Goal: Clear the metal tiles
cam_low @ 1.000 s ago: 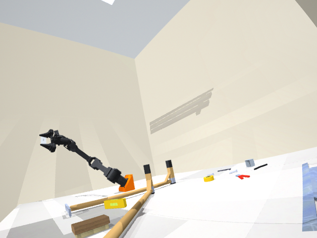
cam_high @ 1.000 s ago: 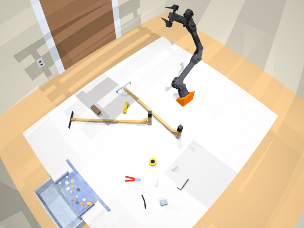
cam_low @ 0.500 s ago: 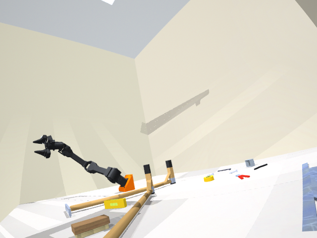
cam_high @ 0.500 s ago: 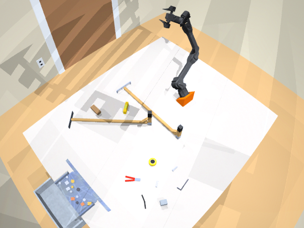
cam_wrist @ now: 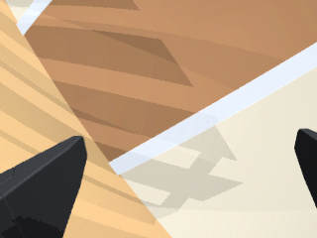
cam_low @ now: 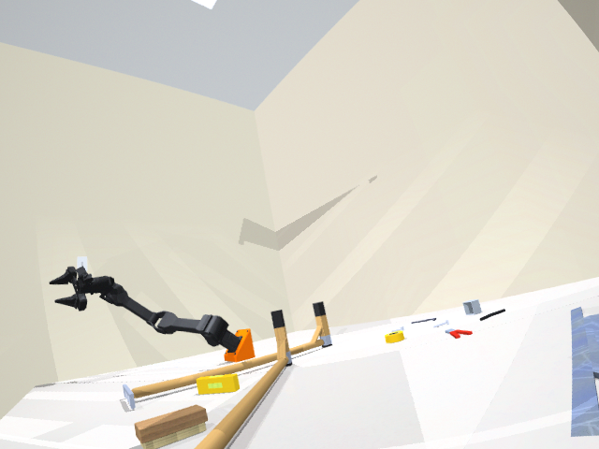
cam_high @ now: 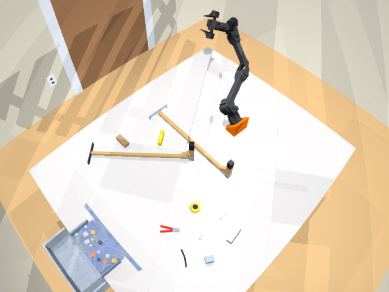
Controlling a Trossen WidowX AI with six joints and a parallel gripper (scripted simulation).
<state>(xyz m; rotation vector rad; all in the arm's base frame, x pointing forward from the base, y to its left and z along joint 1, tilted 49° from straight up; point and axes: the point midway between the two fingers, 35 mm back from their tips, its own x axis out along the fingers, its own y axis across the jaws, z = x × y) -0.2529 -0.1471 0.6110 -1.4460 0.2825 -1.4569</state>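
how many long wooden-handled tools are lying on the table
2. One with a black head points toward the left edge of the table; one with a pale metal head points toward the door, and their handles cross near the black grips.

Camera positions: three views

Top: high, looking down on the whole table [cam_high: 313, 151]; exterior: low at table level, sharing the arm [cam_low: 183, 323]; wrist: close, facing the door [cam_wrist: 198, 40].

There are two long wooden scrapers [cam_high: 135, 154] [cam_high: 188, 138], one brown block [cam_high: 122, 140], one yellow block [cam_high: 160, 137], one yellow ring [cam_high: 195, 206], one red pliers [cam_high: 168, 229], one grey box [cam_high: 67, 262] and about fourteen small tiles [cam_high: 93, 254].
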